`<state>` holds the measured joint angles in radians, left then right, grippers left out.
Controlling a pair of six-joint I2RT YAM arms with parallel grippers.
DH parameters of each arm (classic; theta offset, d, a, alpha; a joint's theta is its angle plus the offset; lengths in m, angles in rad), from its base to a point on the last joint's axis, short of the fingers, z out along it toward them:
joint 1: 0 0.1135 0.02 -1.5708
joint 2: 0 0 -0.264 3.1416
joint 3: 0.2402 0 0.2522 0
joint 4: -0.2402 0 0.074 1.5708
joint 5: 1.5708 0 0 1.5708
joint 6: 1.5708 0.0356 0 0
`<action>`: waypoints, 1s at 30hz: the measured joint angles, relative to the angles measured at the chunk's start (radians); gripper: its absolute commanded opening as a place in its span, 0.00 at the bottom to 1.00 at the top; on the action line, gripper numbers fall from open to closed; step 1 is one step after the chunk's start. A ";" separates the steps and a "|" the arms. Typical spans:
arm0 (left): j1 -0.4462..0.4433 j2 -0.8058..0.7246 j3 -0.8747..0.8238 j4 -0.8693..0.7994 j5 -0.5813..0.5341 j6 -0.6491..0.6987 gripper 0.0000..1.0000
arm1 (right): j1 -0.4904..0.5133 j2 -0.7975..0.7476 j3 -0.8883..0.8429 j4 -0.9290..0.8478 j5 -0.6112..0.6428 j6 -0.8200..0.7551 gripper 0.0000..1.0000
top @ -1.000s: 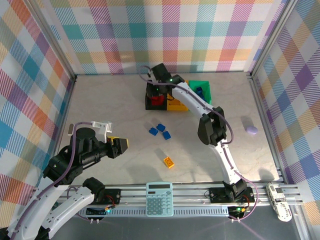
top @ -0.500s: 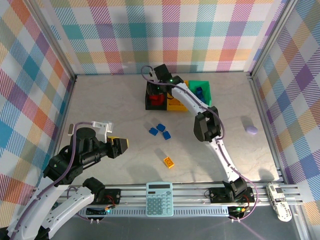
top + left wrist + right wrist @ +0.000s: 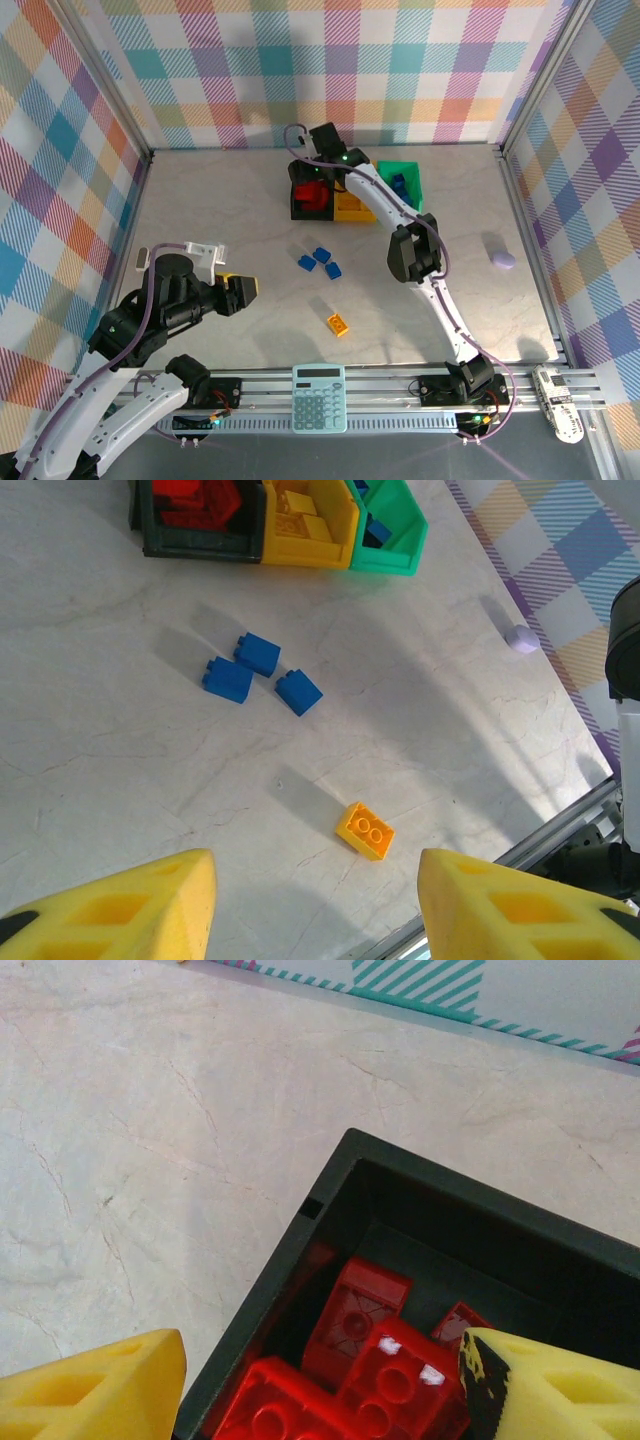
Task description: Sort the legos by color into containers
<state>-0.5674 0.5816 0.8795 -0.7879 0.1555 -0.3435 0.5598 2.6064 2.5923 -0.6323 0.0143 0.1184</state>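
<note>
R gripper (image 3: 320,1385), spread & empty, has edged back above black bin (image 3: 330,1195); red bricks (image 3: 365,1310) inside; L gripper (image 3: 315,900) spread, unmoved; blue bricks (image 3: 250,665), yellow brick (image 3: 365,830) remain.

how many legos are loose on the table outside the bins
4: three blue bricks clustered centrally, and one yellow brick nearer the calculator. The right arm could hide another.

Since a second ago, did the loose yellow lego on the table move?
No. The yellow lego sits in the same spot, just beyond the teal calculator.
</note>
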 measured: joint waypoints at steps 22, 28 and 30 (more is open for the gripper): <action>-0.016 0.094 -0.017 0.070 -0.023 -0.043 0.64 | -0.005 -0.805 -0.969 0.206 -0.016 -0.053 0.73; -0.053 0.190 -0.086 0.204 -0.034 -0.102 0.63 | -0.005 -1.015 -1.245 0.221 -0.006 -0.045 0.75; -0.087 0.258 -0.086 0.235 -0.051 -0.113 0.63 | -0.005 -1.081 -1.328 0.214 0.004 -0.034 0.75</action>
<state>-0.6540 0.8394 0.7937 -0.5533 0.1043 -0.4568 0.5545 1.5257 1.2644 -0.4187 0.0185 0.0841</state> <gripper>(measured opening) 0.633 0.748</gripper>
